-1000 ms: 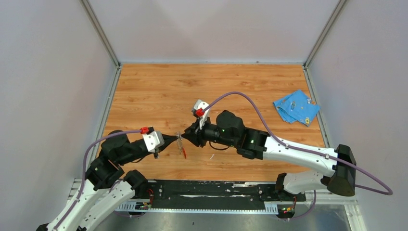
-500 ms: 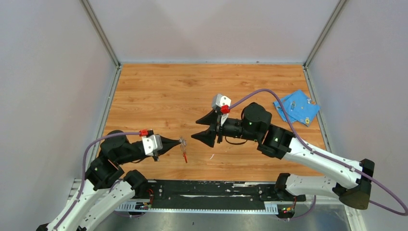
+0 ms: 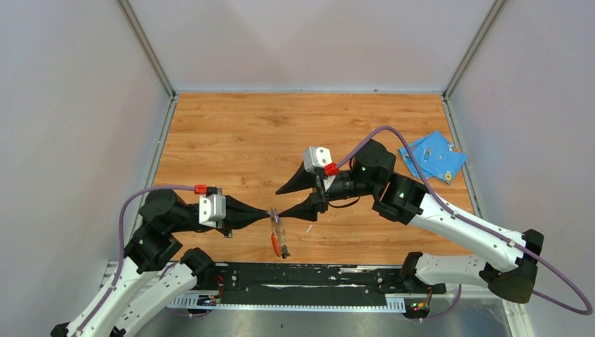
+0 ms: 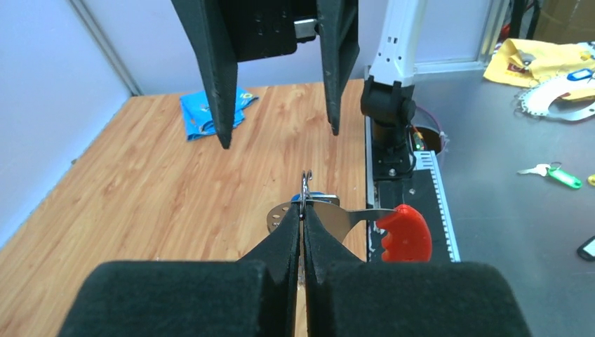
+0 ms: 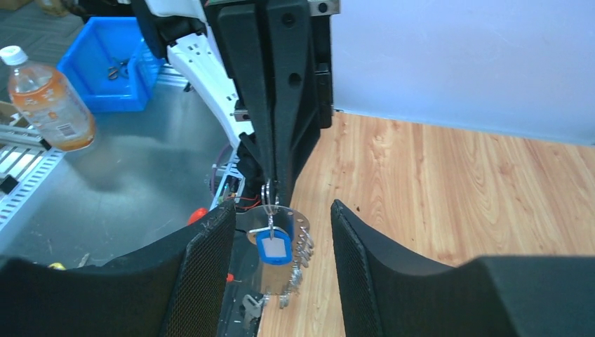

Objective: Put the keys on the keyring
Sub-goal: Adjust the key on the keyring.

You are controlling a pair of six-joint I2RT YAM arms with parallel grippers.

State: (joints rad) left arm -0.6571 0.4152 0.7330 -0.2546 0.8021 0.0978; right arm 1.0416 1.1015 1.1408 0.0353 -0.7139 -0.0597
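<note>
My left gripper [image 3: 271, 213] is shut on the small metal ring [image 4: 306, 188] of the keyring [image 3: 278, 237], holding it above the table's front middle. The fob's silvery plate [image 4: 347, 219] and red end [image 4: 403, 235] hang below the ring. A blue-headed key [image 5: 273, 247] hangs from that ring in front of the plate, and a small silver key shape [image 5: 251, 307] shows lower down. My right gripper [image 3: 285, 203] is open and faces the left one. Its fingers [image 5: 210, 267] stand on either side of the hanging keyring without touching it.
A blue cloth [image 3: 431, 156] with small items lies at the table's right edge. The black base rail [image 3: 316, 277] runs along the near edge just under the keyring. Side walls close in the wooden table [image 3: 231, 140].
The right gripper let go at the keyring, opened and drew back right, then returned with its fingers either side of it. The left gripper carried the keyring slightly right and nearer.
</note>
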